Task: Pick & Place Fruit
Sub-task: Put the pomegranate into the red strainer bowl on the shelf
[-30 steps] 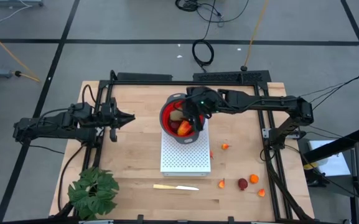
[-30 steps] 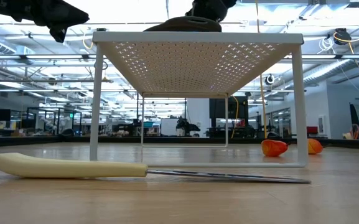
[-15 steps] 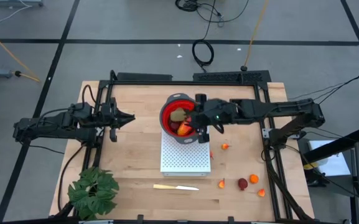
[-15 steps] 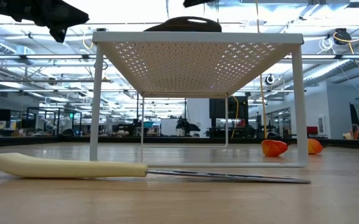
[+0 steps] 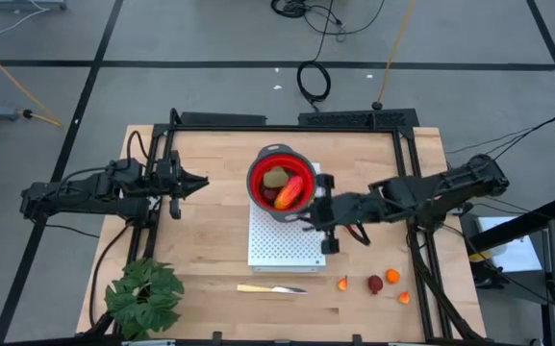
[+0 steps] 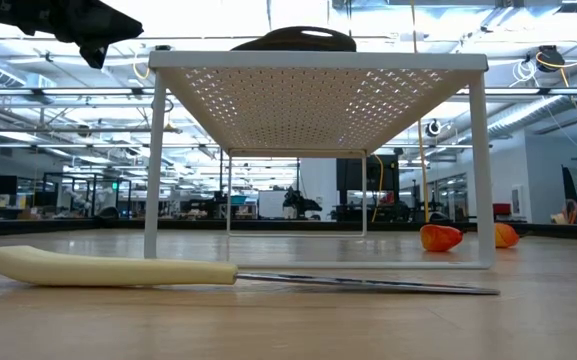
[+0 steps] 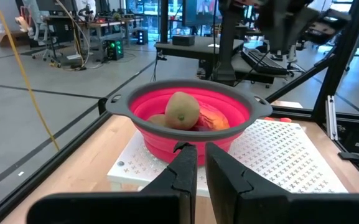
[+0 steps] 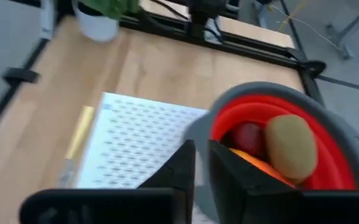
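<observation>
A red bowl (image 5: 279,183) stands on a white perforated stand (image 5: 287,245). In it lie an olive-brown oval fruit (image 5: 275,177), a red-orange oblong (image 5: 292,190) and a dark red ball (image 5: 271,196). A dark red ball (image 5: 376,284) and orange bits (image 5: 392,276) lie on the table near the right front. My right gripper (image 8: 201,163) hovers shut and empty beside the bowl's near right rim (image 5: 314,207). My left gripper (image 5: 200,183) waits shut, left of the bowl (image 7: 191,118), pointing at it.
A pale yellow knife (image 5: 271,288) lies in front of the stand, and a green plant (image 5: 144,296) sits at the near left corner. Black frame rails (image 5: 287,120) run along the table's far edge and sides. Bare wood lies between the stand and the left arm.
My right gripper has drawn back from above the bowl toward the table's right and near edge, rising a little and rolling, and its fingers have shut on nothing. The fruit in the bowl has stayed put.
</observation>
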### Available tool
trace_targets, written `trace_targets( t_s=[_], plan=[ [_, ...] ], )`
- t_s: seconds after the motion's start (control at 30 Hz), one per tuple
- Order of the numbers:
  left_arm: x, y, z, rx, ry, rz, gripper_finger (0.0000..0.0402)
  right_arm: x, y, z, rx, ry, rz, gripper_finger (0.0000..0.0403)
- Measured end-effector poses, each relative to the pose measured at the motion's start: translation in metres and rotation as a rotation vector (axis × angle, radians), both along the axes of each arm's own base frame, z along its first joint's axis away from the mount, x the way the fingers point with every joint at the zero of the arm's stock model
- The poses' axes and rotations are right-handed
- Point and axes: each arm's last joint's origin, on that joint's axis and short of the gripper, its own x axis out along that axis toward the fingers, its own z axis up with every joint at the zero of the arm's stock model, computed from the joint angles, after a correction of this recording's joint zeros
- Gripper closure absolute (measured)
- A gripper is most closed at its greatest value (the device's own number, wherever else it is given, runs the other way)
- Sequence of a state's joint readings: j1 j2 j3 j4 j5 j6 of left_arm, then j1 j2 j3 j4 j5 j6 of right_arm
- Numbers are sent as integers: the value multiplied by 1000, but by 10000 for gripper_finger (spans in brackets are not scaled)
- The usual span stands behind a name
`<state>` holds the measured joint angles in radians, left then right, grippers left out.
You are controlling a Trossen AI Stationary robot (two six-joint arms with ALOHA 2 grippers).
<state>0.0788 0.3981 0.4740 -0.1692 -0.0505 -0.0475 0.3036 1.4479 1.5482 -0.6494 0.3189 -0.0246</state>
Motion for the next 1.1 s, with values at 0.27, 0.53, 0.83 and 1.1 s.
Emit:
trace_targets(
  t_s=[0.27,0.53,0.83,1.1],
  plan=[
    [0,0,0,-14,-2,-6,371,-28,29,-5,50,130,50,398],
    [0,0,0,-19,-3,-4,371,-69,48,-11,75,334,93,401],
    [0,0,0,-11,-2,3,371,-104,55,-10,149,515,156,399],
    [0,0,0,-14,-3,3,371,-120,65,-18,69,630,340,402]
  ],
)
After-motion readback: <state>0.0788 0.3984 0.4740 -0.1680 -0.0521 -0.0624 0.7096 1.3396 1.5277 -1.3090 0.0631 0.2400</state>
